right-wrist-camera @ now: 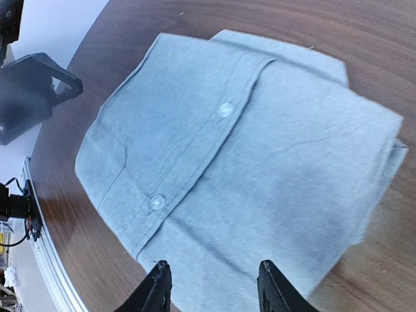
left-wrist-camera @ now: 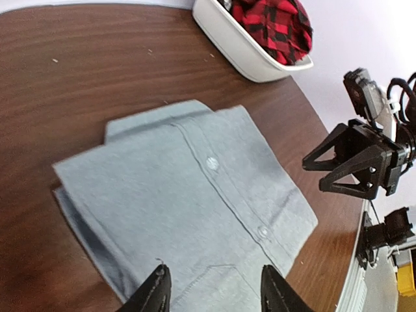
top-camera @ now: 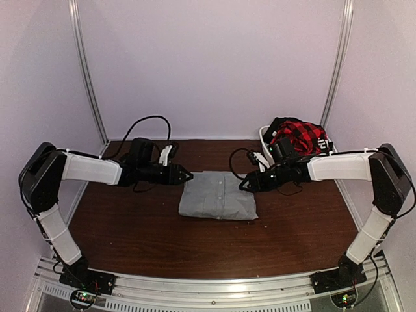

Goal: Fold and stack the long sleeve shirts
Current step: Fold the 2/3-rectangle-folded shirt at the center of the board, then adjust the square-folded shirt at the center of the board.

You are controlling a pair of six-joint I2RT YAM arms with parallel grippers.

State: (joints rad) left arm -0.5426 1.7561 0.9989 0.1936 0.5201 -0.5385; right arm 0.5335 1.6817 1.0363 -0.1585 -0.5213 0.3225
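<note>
A light-grey button-up shirt (top-camera: 218,196) lies folded into a flat rectangle on the brown table, button placket up. It fills the left wrist view (left-wrist-camera: 195,208) and the right wrist view (right-wrist-camera: 247,162). My left gripper (top-camera: 187,174) is open and empty, just off the shirt's far left corner; its fingertips (left-wrist-camera: 156,286) hang over the cloth. My right gripper (top-camera: 245,184) is open and empty at the shirt's far right corner, fingertips (right-wrist-camera: 159,283) over the cloth. A red-and-black plaid shirt (top-camera: 300,138) lies crumpled in a white bin.
The white bin (top-camera: 265,138) stands at the back right of the table, also seen in the left wrist view (left-wrist-camera: 240,45). Black cables (top-camera: 146,123) trail behind the left arm. White walls close in the back and sides. A metal rail (top-camera: 214,286) runs along the near edge.
</note>
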